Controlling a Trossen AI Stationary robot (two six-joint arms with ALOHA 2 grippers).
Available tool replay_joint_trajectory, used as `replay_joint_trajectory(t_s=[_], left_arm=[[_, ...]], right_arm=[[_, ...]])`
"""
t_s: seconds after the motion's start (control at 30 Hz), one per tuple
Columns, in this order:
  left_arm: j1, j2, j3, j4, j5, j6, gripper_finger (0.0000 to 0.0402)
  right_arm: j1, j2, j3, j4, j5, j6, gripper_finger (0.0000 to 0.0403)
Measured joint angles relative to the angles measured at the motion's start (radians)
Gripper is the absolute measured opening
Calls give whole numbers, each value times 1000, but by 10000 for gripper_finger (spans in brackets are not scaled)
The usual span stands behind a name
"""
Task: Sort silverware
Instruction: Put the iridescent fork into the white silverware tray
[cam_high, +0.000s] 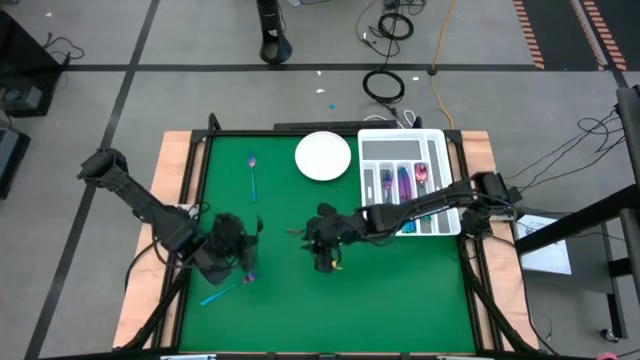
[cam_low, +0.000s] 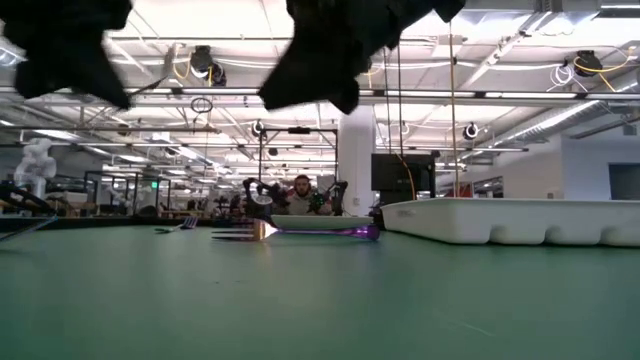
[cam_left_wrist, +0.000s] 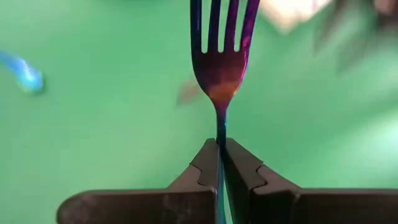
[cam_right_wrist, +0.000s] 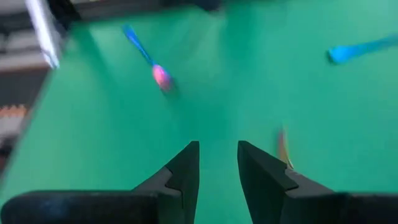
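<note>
Risk centres on the left gripper (cam_left_wrist: 221, 163), whose fingers are clamped on the thin handle of a fork (cam_left_wrist: 219, 59) over the surface (cam_high: 400, 290) near its left edge; the narrow grip could let the fork pivot or slip in transit. Right gripper (cam_right_wrist: 217, 163) hovers mid-surface, fingers apart and empty, close enough that a crossing path toward the tray (cam_high: 440, 140) at the far right corner could cause a collision.

You have a round white plate (cam_high: 323, 156) on the green worktop (cam_high: 400, 290), just beside the white slotted plastic tray (cam_high: 410, 147); coiled black cables (cam_high: 384, 85) lie on the floor beyond.
</note>
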Motion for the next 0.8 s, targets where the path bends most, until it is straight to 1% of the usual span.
replay_joint_trajectory(t_s=[0.07, 0.1, 0.2, 0.3, 0.37, 0.47, 0.53, 0.67, 0.8], left_arm=[[16, -1, 0, 55, -120, -28, 7], [24, 0, 0, 86, -171, -45, 7], [44, 15, 0, 218, -297, -52, 7], [59, 34, 1, 358, -383, -10, 7], [69, 49, 1, 432, -400, 41, 7], [84, 71, 1, 532, -400, 117, 7], [93, 84, 1, 569, -400, 155, 7], [111, 91, 1, 573, -400, 166, 7], [124, 91, 1, 584, -400, 167, 7]], right_arm=[[15, 4, 1, 68, 25, 17, 100], [23, 5, 1, 84, 56, 37, 100], [43, 11, 0, 136, 194, 82, 100], [55, 16, 0, 189, 315, 77, 100], [55, 17, 0, 221, 339, 78, 100], [55, 18, 0, 266, 339, 77, 102], [55, 18, 0, 302, 323, 55, 107], [55, 18, 0, 343, 286, 24, 132], [53, 17, 0, 339, 286, 30, 161]])
